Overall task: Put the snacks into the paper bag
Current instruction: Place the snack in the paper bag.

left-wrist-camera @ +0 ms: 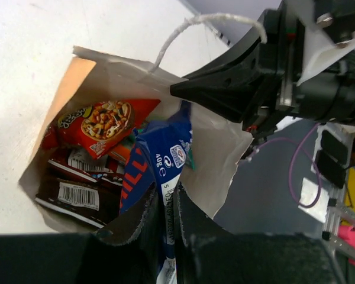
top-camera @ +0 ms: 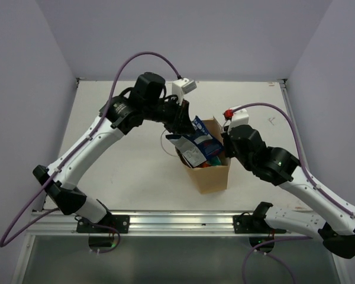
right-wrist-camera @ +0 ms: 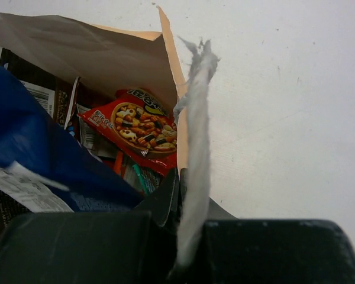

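Note:
The tan paper bag [top-camera: 212, 173] stands open in the middle of the table. My left gripper [top-camera: 186, 126] is shut on a blue-white snack packet [top-camera: 196, 146] and holds it upright in the bag's mouth. In the left wrist view the gripper [left-wrist-camera: 165, 194] pinches the packet [left-wrist-camera: 163, 157] by its end. A red packet [left-wrist-camera: 103, 121] and a dark brown packet [left-wrist-camera: 77, 195] lie inside the bag [left-wrist-camera: 216, 139]. My right gripper [top-camera: 226, 141] is shut on the bag's right rim. In the right wrist view the gripper [right-wrist-camera: 178, 176] pinches the bag wall [right-wrist-camera: 106, 53] beside a white cord handle [right-wrist-camera: 196, 136]. The red packet [right-wrist-camera: 139, 127] shows there too.
The other white cord handle [left-wrist-camera: 189, 26] loops out over the bag's left rim. The right arm's body [left-wrist-camera: 248, 83] sits close over the bag's edge in the left wrist view. An aluminium rail [top-camera: 177, 222] runs along the near table edge.

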You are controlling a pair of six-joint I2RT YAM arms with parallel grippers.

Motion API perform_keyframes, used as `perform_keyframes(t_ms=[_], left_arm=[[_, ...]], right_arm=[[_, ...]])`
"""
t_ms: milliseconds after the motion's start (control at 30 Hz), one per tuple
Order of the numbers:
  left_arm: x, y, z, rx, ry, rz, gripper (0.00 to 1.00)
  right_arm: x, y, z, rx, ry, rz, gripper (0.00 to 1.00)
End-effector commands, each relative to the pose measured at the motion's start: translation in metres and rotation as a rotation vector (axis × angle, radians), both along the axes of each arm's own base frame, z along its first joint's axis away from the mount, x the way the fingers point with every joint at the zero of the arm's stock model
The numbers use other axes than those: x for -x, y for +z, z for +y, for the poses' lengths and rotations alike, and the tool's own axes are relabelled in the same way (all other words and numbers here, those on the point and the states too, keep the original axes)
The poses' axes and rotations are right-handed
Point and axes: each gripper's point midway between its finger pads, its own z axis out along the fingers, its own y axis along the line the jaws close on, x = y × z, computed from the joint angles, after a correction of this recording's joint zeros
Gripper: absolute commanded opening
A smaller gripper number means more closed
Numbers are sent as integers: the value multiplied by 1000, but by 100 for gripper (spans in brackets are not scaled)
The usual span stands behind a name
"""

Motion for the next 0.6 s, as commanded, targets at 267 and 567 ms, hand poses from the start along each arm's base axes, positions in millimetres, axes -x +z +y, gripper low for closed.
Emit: perform_keyframes(t_ms=[267,567], left_arm=[[14,-18,-32,-141,-134,-67,0],[-11,-70,-52,-243,-206,-93,0]], right_arm=[[-5,20,-1,-102,-39,-80,0],[-5,22,-9,-113,-76,-100,0]])
